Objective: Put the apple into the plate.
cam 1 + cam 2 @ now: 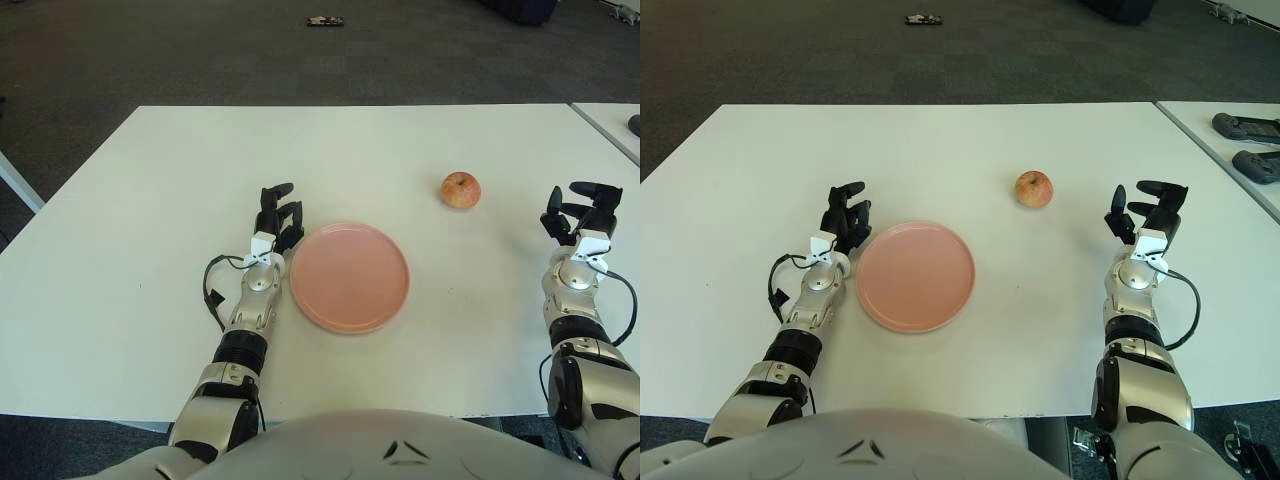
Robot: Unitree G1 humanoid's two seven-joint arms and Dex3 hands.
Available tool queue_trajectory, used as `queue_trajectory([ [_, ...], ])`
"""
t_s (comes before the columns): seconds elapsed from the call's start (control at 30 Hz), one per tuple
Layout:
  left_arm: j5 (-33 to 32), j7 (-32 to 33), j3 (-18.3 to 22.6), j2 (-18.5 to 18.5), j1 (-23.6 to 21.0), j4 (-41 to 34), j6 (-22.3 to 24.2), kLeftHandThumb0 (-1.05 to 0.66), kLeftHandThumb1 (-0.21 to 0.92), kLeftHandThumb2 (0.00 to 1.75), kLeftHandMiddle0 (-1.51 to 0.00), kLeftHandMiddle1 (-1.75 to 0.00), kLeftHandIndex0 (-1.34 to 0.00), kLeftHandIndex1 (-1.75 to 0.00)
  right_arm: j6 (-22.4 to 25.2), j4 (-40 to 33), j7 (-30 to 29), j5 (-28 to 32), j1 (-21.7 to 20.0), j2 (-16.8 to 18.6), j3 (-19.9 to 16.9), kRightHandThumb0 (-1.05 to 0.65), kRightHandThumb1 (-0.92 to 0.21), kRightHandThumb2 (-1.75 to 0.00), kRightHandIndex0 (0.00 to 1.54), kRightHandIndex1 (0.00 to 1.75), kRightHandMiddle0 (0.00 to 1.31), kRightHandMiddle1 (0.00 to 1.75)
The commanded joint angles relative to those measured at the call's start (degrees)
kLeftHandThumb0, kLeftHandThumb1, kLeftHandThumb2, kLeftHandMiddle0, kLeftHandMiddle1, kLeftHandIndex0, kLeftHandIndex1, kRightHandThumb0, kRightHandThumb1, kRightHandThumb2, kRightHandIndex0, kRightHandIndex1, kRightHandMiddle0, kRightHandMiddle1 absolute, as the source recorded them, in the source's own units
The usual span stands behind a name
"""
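Observation:
A red-and-yellow apple point(461, 189) sits on the white table point(150, 200), to the right of and a little beyond the pink plate point(349, 276). Nothing lies on the plate. My right hand point(578, 211) is at the table's right side, well right of the apple and apart from it, fingers spread and holding nothing. My left hand point(276, 216) shows just beside the plate's left rim, fingers relaxed and holding nothing.
A second white table point(1240, 130) stands to the right with dark handheld devices point(1245, 128) on it. A small dark object point(326, 21) lies on the grey carpet beyond the table.

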Motion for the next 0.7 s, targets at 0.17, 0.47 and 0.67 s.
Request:
queue_trajectory([
  [0.17, 0.6, 0.6, 0.1, 0.6, -0.2, 3.4, 1.4, -0.79, 0.92, 0.62, -0.27, -0.79, -0.04, -1.23, -0.7, 1.3, -0.4, -0.4, -1.3, -0.1, 0.1, -0.37, -0.75, -0.76, 0.0, 1.74, 0.28, 1.75],
  [0.47, 0.0, 0.2, 0.4, 0.7, -1.0, 5.0, 0.6, -0.8, 0.92, 0.63, -0.27, -0.79, -0.03, -1.23, -0.9, 2.0, -0.6, -0.5, -1.7, -0.1, 0.4, -0.37, -0.75, -0.76, 0.0, 1.74, 0.28, 1.75],
  [0.67, -0.7, -0.2, 0.7, 0.5, -1.1, 5.3, 0.4, -0.79, 0.92, 0.63, -0.26, -0.79, -0.02, -1.23, -1.0, 2.1, -0.7, -0.4, -1.8, -0.1, 0.5, -0.37, -0.75, -0.76, 0.0, 1.74, 0.28, 1.75],
])
